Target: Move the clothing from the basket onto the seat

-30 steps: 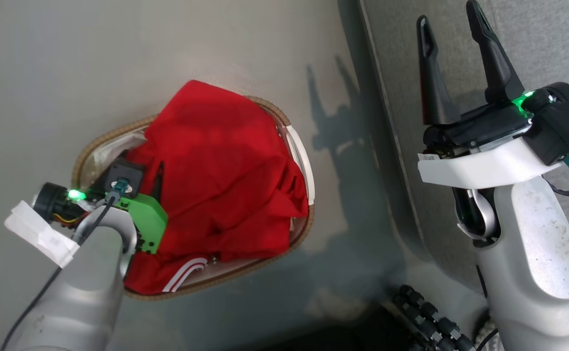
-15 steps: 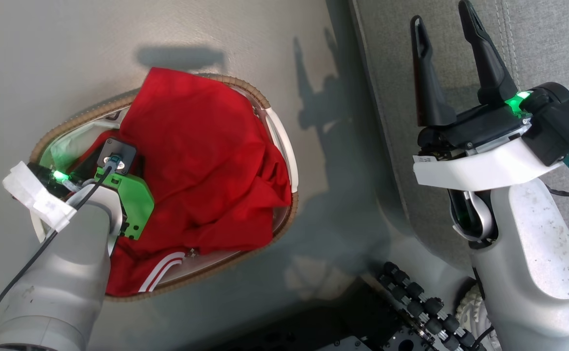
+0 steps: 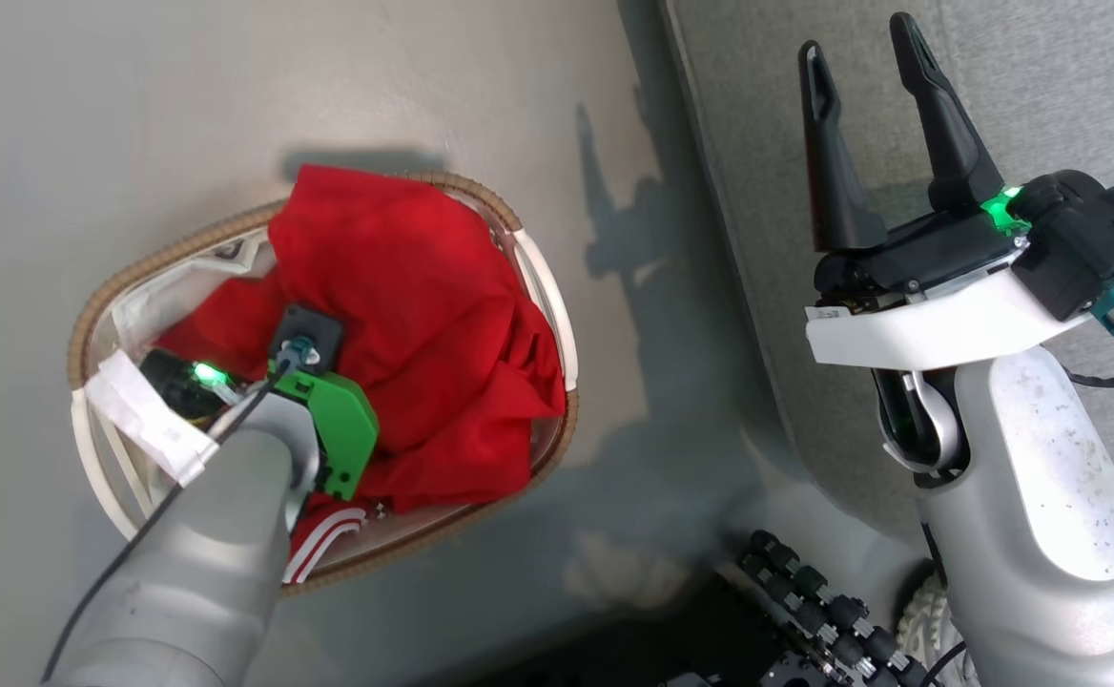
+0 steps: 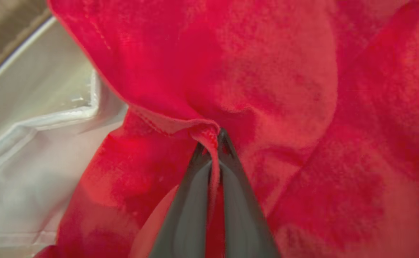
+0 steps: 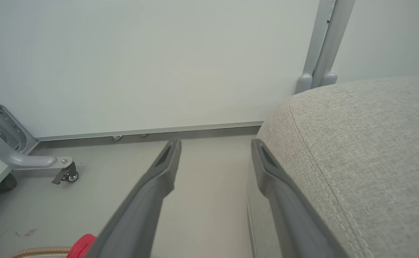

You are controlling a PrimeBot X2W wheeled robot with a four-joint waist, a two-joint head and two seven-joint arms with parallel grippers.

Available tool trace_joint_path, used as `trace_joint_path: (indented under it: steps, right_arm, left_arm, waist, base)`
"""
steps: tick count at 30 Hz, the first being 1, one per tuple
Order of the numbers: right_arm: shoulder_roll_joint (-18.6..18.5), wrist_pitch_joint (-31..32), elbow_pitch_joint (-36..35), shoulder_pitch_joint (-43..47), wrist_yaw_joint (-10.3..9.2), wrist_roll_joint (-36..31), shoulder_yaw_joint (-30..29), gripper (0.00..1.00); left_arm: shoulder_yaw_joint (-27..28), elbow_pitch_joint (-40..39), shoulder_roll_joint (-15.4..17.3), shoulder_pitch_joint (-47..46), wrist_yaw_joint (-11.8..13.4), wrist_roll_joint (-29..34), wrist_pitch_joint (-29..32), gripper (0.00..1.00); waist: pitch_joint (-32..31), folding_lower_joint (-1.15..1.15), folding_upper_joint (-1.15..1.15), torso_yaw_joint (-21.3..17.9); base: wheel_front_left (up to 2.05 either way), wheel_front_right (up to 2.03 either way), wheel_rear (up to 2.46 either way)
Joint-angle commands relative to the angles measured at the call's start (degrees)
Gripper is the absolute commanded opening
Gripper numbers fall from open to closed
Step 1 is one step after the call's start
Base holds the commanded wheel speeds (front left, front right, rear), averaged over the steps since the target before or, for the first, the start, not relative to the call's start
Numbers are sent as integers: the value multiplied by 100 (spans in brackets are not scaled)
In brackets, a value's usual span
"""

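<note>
- The left gripper [image 4: 213, 138] has its jaws pressed together on a hemmed fold of the red garment [image 4: 285, 71]. A ridge of cloth runs down between the two dark fingers [image 4: 188, 200], and only that fabric separates them.
- In the head view, the left arm's wrist reaches down into the basket [image 3: 152, 270] towards its left end. The fingers are hidden under the wrist and the cloth.
- The red garment [image 3: 423, 286] lies bunched in the basket. It covers the middle and right end and rides up over the far rim, with white stripes [image 3: 328, 539] showing at the near rim.
- The white liner [image 3: 147, 315] is bare at the basket's left end. In the left wrist view it lies just beside the pinched fold [image 4: 33, 143].
- The basket stands on the grey floor [image 3: 233, 76], to the left of the seat [image 3: 1043, 86], with a strip of floor between them.
- The right gripper [image 3: 857, 38] has its jaws spread wide, with nothing between them and touching nothing.
- In the right wrist view, the right gripper [image 5: 215, 143] is above the seat's left edge. One finger is over the floor, the other alongside the seat's rounded corner [image 5: 374, 143].
</note>
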Motion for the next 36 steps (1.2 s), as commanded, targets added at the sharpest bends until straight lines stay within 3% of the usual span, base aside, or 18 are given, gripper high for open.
trace_joint_path:
  steps: [1, 12, 18, 36]
  right_arm:
    - [-18, -13, 49, 46, -4, -35, -26, 100]
    - [-22, -13, 338, 489, -5, -280, -224, 100]
    - [-21, -13, 505, 882, -4, -448, -357, 100]
    - [-22, -12, 900, 2152, -4, -653, -286, 100]
  left_arm:
    - [-101, -66, -48, 147, -11, -133, -63, 0]
    - [-692, -897, -198, 977, -12, -1588, -255, 0]
    - [-653, -1816, -128, 1478, -13, -2063, -245, 0]
    - [449, -4484, -248, 2642, -13, -1717, -248, 0]
  waist:
    - [-285, 0, 0, 38]
    - [-1585, 0, 0, 406]
    - [-2309, 0, 0, 720]
    - [-4025, 0, 0, 1295]
  base:
    - [0, 0, 0]
    - [0, 0, 0]
    - [0, 0, 0]
    - [0, 0, 0]
